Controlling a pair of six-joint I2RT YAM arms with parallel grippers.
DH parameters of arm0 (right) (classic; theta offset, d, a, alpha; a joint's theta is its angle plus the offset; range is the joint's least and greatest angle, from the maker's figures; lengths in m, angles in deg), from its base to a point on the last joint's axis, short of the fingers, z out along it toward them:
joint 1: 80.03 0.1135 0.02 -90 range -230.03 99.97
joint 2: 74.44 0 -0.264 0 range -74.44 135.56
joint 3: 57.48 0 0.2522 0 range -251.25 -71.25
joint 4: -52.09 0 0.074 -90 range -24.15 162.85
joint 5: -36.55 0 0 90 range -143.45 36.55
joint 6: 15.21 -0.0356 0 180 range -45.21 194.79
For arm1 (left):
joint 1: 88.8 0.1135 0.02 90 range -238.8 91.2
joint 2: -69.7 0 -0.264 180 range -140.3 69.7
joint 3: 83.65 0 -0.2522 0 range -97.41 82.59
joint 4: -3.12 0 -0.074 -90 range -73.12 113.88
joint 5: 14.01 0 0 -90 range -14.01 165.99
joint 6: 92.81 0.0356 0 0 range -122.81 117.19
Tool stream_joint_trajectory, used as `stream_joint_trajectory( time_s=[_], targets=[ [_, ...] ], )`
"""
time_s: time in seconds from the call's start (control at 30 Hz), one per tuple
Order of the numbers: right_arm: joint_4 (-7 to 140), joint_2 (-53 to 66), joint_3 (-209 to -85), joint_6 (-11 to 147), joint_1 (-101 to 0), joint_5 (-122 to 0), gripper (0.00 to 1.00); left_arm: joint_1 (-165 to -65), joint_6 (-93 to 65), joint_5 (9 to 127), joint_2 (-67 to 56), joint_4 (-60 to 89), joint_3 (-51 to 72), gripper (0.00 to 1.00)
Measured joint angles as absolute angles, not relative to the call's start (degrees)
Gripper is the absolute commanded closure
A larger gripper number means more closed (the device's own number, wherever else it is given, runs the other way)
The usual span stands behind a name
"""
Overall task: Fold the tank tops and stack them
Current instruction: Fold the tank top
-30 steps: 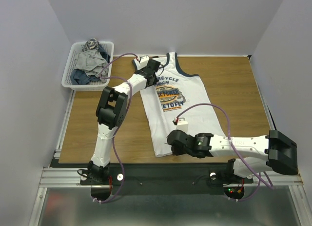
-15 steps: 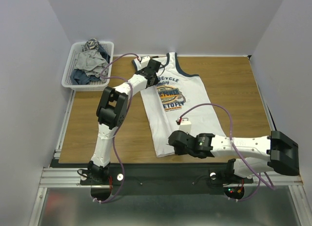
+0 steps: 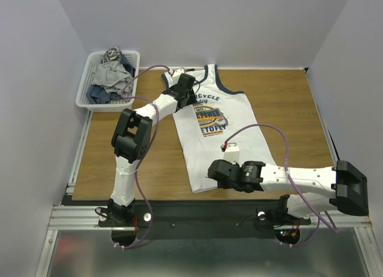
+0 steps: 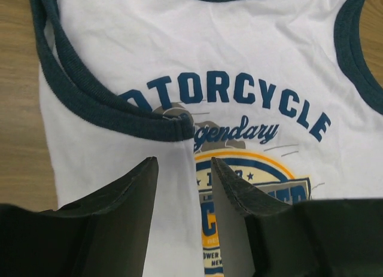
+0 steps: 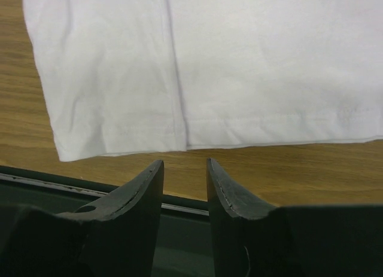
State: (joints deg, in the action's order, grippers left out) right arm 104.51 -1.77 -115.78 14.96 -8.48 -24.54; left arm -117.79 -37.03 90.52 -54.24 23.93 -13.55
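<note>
My top view sits high behind the arm bases and looks down and forward across the whole table (image 3: 287, 103) from well back. My left wrist view looks past the left gripper (image 4: 184, 163), close over the tank top (image 4: 179, 37) at its chest print and one armhole. My right wrist view looks past the right gripper (image 5: 184, 163), equally close, at the hem and the table's near edge. All three views share the tank top.

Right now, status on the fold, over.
Left tool open over armhole trim. Right tool open at hem. Tank top flat, left side folded in.
</note>
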Motion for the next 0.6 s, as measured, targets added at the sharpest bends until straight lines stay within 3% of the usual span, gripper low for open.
stream_joint_trajectory(
  time_s=[0.17,0.33,0.6],
  targets=[
    [106.2,2.2,-123.7,18.3,-8.5,-23.0,0.62,-115.8,-37.4,89.8,-48.6,22.9,-9.9,0.65],
    [100.4,13.2,-131.8,24.6,-8.4,-23.6,0.62,-112.8,-37.4,89.2,-48.6,22.5,-9.9,0.67],
    [95.0,26.2,-133.7,30.4,-8.4,-26.8,0.64,-111.5,-34.6,85.7,-57.6,24.1,-14.6,0.71]
  ],
)
